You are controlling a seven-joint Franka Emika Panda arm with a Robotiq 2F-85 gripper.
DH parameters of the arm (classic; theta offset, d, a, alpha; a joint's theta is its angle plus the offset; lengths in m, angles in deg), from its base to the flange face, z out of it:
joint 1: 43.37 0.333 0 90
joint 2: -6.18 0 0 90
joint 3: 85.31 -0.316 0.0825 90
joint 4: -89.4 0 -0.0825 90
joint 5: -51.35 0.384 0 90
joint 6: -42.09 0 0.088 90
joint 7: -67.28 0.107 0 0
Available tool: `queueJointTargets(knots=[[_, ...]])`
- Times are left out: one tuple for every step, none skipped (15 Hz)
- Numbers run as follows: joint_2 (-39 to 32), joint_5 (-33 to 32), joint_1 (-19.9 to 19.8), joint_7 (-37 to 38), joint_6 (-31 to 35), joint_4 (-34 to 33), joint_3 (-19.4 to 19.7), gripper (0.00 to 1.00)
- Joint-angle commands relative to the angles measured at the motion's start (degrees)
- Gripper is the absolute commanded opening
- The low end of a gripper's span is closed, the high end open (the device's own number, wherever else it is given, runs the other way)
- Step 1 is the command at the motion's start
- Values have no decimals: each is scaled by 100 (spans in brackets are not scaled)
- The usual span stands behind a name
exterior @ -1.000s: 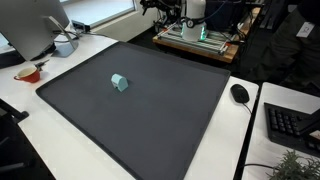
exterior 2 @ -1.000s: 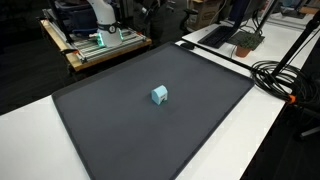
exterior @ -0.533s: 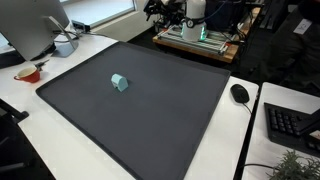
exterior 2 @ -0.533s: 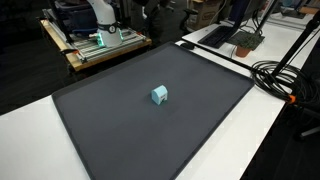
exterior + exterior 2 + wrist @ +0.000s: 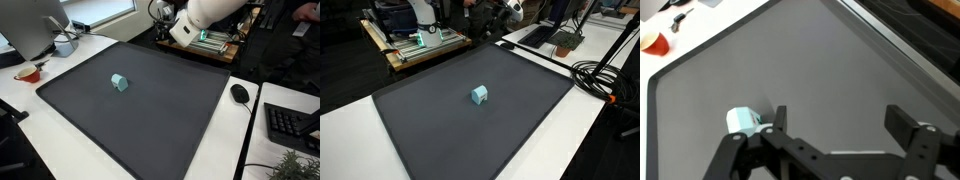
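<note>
Gripper [image 5: 840, 125] is wide open with nothing in it, up above the dark mat [image 5: 840, 60]. The little teal block [image 5: 743, 122] sits on the mat away from the edges, off to the side of the fingers [image 5: 780, 116] in the wrist view

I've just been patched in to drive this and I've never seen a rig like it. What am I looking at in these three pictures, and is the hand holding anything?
The machine is a single white robot arm with a two-fingered hand at its end. Two pictures come from cameras standing outside the robot, looking at the same table from different places. The third comes from a camera on the wrist, looking down past the black fingers. On the table lies a large dark mat, and on it sits one small light-blue block. In the wrist view the block appears off to one side of the fingers, not between them. The hand is open and holds nothing. Off the mat are a mouse, a keyboard and a red cup.
</note>
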Motion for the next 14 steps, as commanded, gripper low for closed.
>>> queueJointTargets(knots=[[-958, -915, 150, -724, -292, -893, 186, 100], [-1130, -972, 124, -737, -319, -1097, 235, 100], [-683, -695, 75, -460, -84, -572, 117, 100], [-872, -800, 68, -527, -105, -742, 166, 100], [-1008, -837, 63, -563, -122, -869, 205, 100], [-1092, -849, 63, -579, -136, -954, 225, 100], [-1127, -850, 64, -589, -151, -995, 227, 100], [-1132, -850, 69, -598, -155, -1013, 227, 100], [-1321, -1009, 130, -573, -238, -1149, 280, 100], [-1505, -1236, 202, -564, -352, -1273, 350, 100], [-1654, -1332, 216, -537, -417, -1381, 395, 100], [-1842, -1442, 198, -695, -457, -1500, 429, 100], [-1982, -1553, 180, -855, -461, -1577, 448, 100], [-2168, -1601, 141, -1052, -491, -1713, 467, 100]])
